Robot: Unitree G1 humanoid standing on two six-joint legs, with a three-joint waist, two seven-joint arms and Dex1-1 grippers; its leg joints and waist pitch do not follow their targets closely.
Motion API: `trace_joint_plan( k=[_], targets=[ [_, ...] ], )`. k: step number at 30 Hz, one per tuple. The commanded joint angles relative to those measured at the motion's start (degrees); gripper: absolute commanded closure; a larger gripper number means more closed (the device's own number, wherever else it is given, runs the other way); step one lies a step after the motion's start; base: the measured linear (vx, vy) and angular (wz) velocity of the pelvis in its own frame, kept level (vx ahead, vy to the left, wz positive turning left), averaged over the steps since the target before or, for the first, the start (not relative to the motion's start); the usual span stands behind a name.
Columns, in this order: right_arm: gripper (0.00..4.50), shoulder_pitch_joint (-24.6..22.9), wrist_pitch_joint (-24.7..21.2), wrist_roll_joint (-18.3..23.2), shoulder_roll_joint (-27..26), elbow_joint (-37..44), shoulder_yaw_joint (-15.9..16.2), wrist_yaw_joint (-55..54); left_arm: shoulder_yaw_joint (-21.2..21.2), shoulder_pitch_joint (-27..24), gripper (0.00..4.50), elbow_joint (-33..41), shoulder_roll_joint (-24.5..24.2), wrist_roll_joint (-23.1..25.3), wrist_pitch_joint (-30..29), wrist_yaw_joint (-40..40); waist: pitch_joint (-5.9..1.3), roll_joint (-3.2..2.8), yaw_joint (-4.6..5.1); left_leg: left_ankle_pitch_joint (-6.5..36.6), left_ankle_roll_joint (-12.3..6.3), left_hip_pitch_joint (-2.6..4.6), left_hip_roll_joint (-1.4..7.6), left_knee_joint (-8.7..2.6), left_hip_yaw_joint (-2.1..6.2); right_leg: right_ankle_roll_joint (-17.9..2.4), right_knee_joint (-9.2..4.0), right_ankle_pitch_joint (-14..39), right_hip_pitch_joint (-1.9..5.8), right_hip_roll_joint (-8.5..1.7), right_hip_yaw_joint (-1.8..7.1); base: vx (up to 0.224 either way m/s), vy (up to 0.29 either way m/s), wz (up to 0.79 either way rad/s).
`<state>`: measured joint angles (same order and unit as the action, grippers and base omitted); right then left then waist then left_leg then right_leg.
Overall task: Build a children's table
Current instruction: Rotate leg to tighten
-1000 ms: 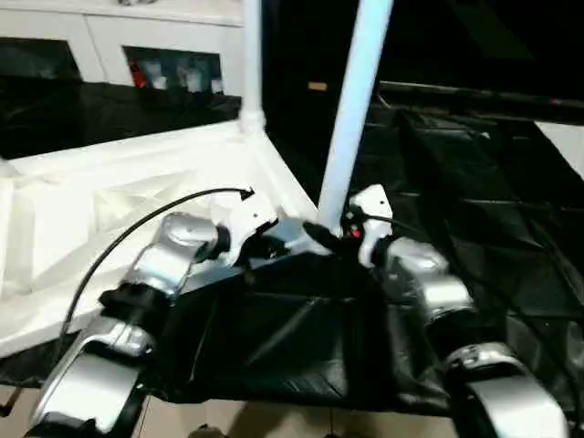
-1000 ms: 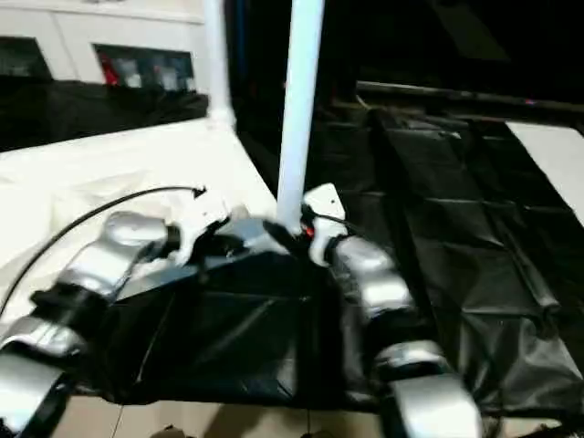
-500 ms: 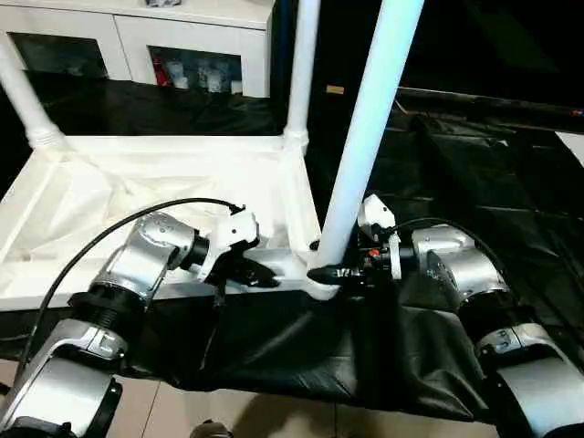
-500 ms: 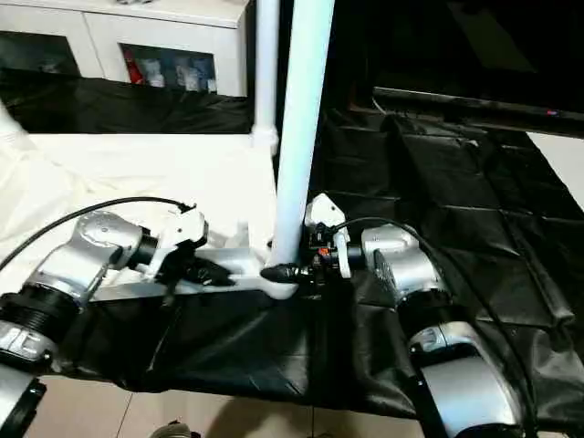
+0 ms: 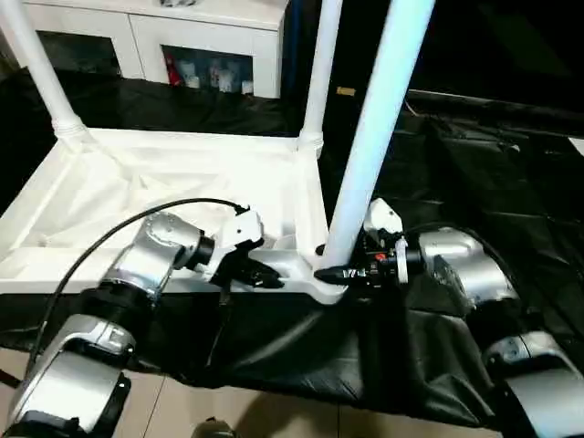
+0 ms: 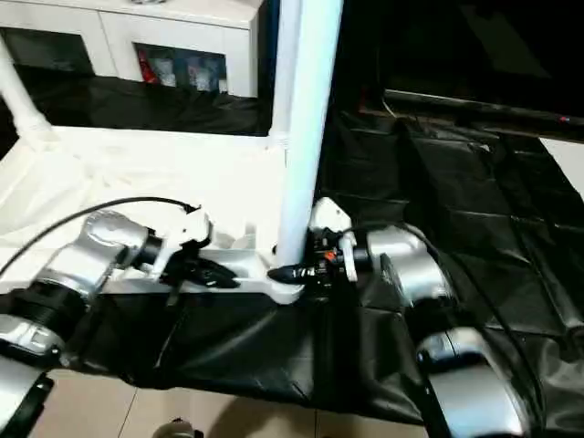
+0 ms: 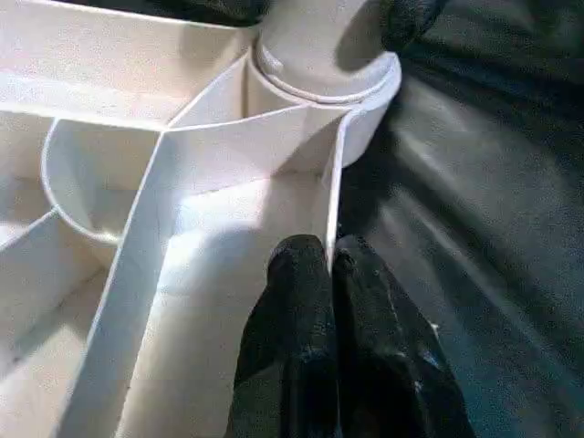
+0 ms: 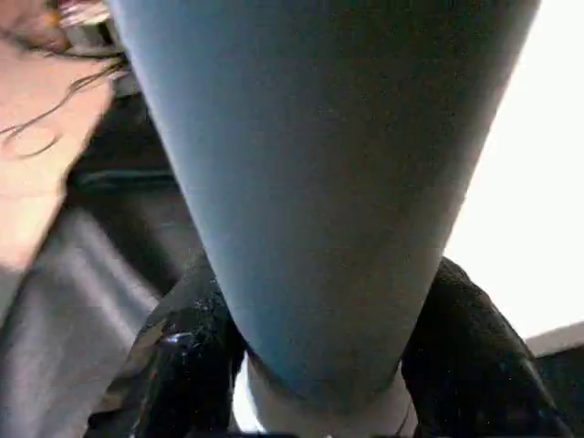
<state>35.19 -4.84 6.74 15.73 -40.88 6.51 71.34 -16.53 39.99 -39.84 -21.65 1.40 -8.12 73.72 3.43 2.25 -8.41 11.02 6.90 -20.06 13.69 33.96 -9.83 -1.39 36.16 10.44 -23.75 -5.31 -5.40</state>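
Observation:
The children's table lies upside down, its white ribbed top [image 5: 164, 182] facing up. Two legs stand in the far corners, one on the left [image 5: 41, 73] and one on the right [image 5: 319, 73]. A third leg [image 5: 379, 137] rises from the near right corner socket [image 5: 328, 290]. My right gripper [image 5: 333, 272] is shut on this leg's base, one black finger [image 8: 182, 365] on each side. My left gripper [image 5: 265, 276] sits at the near rim just left of that socket. Its fingers [image 7: 301, 292] are shut together on the thin rim wall.
A white cabinet [image 5: 182, 36] with glass doors stands behind the table. Black sheeting [image 5: 493, 164] covers the ground under and to the right of the top. Light floor [image 5: 182, 411] shows at the near edge. A black cable [image 5: 119, 233] loops over my left forearm.
The whole picture has shifted with my head. My right gripper's fingers have drawn in around the near leg's base. My left gripper has stayed at the rim.

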Motion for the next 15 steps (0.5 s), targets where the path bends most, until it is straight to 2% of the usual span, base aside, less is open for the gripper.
trace_joint_plan(
  k=[1,2,6,7,9,11,13,15],
  targets=[
    [2.51,-1.60,-1.52,1.54,-3.62,1.06,2.30,-0.51,3.57,3.54,4.50,-0.15,2.35,-0.04,-1.10,-10.06,-4.13,-0.72,0.51,10.09,-0.19,0.31,-0.25,-4.07,-0.68,-12.47,-4.19,9.66,3.57,-2.80,2.88,0.000,0.000,0.00],
    [2.51,-1.82,-1.48,1.52,-3.93,1.15,2.06,-1.44,3.68,3.62,4.50,-0.25,2.64,0.11,-1.27,-10.90,-4.17,-0.58,0.62,10.26,-0.10,0.16,-0.38,-4.10,-0.62,-11.59,-4.40,11.47,3.77,-2.84,2.83,0.000,0.000,0.00],
    [2.53,-5.71,-1.48,-0.49,-8.92,3.08,1.43,-12.62,4.66,4.47,4.50,-0.87,7.38,0.66,-1.92,-19.06,-3.93,-0.59,0.77,10.41,0.20,0.17,-0.37,-4.27,-0.56,-9.72,-4.93,14.34,3.51,-2.84,2.85,0.000,0.000,0.00],
    [2.54,-6.71,-1.43,-0.82,-9.85,4.14,1.58,-13.99,4.28,4.31,4.50,-0.57,8.05,0.56,-1.35,-18.95,-3.95,-0.85,0.73,10.87,0.30,0.30,-0.36,-4.37,-0.47,-9.33,-5.08,15.60,3.49,-2.97,2.83,0.000,0.000,0.00],
    [2.54,-7.88,-1.16,-1.47,-10.78,5.64,1.84,-15.91,3.48,3.98,4.50,-0.06,8.58,0.54,-0.26,-17.98,-4.10,-0.86,0.82,10.87,0.14,0.25,-0.38,-4.40,-0.44,-8.93,-5.05,14.85,3.47,-2.85,2.86,0.000,0.000,0.00],
    [2.54,-7.90,-1.01,-1.38,-11.12,5.99,1.13,-17.68,2.55,3.57,4.50,0.32,8.39,0.69,1.98,-15.78,-4.05,-1.16,0.95,11.61,0.15,0.27,-0.41,-4.47,-0.43,-8.98,-5.16,14.68,3.45,-2.80,2.83,0.000,0.000,0.00],
    [2.01,-7.52,-1.26,-1.12,-10.84,5.97,0.42,-18.60,2.34,3.41,4.50,0.36,8.07,0.69,2.45,-14.74,-4.02,-1.17,1.01,12.46,0.07,0.29,-0.39,-4.52,-0.41,-8.93,-5.26,15.44,3.42,-2.79,2.79,0.000,0.000,0.00],
    [1.88,-7.65,-0.86,-1.49,-9.75,6.92,0.37,-18.64,1.80,2.61,4.50,1.08,7.30,0.53,3.79,-12.34,-4.06,-1.33,1.08,12.81,0.07,0.27,-0.39,-4.51,-0.37,-9.15,-5.23,14.66,3.49,-2.78,2.80,0.000,0.000,0.00]
  ],
)
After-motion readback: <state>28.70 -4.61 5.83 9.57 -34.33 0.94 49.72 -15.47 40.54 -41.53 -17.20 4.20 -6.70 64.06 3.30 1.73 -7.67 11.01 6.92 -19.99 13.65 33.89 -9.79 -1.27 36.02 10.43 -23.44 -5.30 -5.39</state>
